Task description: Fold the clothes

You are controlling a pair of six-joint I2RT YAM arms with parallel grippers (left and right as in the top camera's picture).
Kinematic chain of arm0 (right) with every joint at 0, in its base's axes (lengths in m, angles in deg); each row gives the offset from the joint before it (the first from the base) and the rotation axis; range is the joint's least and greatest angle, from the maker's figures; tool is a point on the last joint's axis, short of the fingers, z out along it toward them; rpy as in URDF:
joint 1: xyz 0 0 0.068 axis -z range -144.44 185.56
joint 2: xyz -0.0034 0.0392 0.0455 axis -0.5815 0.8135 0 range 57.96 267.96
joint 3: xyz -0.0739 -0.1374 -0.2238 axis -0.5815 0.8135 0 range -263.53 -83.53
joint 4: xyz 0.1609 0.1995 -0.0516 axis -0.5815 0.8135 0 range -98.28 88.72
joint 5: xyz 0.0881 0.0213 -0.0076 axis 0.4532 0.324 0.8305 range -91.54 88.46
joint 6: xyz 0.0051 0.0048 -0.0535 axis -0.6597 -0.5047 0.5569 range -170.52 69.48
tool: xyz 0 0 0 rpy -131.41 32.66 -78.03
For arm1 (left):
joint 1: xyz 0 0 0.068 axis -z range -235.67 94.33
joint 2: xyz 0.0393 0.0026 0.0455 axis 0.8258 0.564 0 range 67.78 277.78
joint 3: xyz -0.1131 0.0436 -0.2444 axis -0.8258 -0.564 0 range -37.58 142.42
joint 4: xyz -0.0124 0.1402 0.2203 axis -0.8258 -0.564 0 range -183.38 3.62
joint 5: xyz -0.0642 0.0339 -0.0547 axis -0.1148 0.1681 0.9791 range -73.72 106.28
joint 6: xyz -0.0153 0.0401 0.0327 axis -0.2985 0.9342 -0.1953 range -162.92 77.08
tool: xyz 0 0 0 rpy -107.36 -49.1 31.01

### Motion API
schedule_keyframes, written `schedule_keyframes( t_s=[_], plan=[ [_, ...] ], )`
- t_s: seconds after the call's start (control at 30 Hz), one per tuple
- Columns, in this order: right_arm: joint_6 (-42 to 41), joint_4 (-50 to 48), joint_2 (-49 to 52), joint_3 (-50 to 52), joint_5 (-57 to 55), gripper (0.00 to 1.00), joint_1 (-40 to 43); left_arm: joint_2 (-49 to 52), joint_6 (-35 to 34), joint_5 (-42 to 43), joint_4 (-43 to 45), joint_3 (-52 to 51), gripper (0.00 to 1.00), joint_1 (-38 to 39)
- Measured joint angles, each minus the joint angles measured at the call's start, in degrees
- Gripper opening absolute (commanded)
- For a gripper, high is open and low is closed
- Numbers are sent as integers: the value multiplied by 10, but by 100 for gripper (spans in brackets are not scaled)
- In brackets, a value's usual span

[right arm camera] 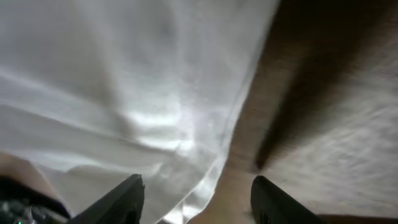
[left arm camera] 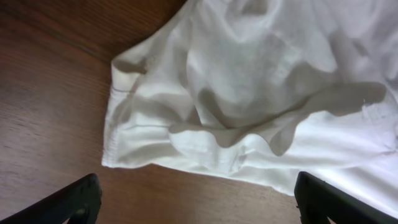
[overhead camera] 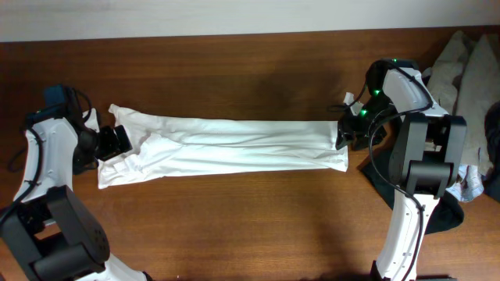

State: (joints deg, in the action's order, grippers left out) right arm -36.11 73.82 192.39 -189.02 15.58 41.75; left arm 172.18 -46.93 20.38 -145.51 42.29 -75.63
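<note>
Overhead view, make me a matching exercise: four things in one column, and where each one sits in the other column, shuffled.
1 white T-shirt
2 left end effector
3 right end effector
4 beige-grey garment

A heaped at the table's right edge
B at the shirt's crumpled end
C stretched long across the table
D at the shirt's straight end

Pairs: 1-C, 2-B, 3-D, 4-A

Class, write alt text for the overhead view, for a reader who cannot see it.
A white T-shirt, folded into a long strip, lies across a brown wooden table. The left gripper sits at its left end, the right gripper at its right end.
</note>
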Motion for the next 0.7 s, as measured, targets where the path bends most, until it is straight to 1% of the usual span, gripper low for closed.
schedule_keyframes(
  t_s=[0.07,0.2,0.23,0.3,0.33,0.47,0.53,0.6,0.7],
  plan=[
    [0,8,0,0,7,62,-3,0,-1,2,-8,0,99,0],
    [0,11,0,2,12,61,-38,0,-1,2,-12,0,99,0],
    [-1,6,0,8,12,52,-46,0,-1,2,-12,0,99,0],
    [-1,-7,0,24,12,13,-58,0,-1,3,-15,0,99,0],
    [-5,-21,-2,33,12,4,-60,0,-1,4,-17,0,99,0],
    [-52,-40,-4,43,7,4,-59,0,-1,4,-19,0,99,0],
    [-81,-42,-4,30,-20,4,-62,0,-1,4,-22,0,99,0],
    [-114,-42,-1,-8,-76,4,-65,0,-1,4,-23,0,99,0],
    [-144,-6,-1,-88,-127,4,-69,0,-1,4,-26,0,99,0]
  ],
)
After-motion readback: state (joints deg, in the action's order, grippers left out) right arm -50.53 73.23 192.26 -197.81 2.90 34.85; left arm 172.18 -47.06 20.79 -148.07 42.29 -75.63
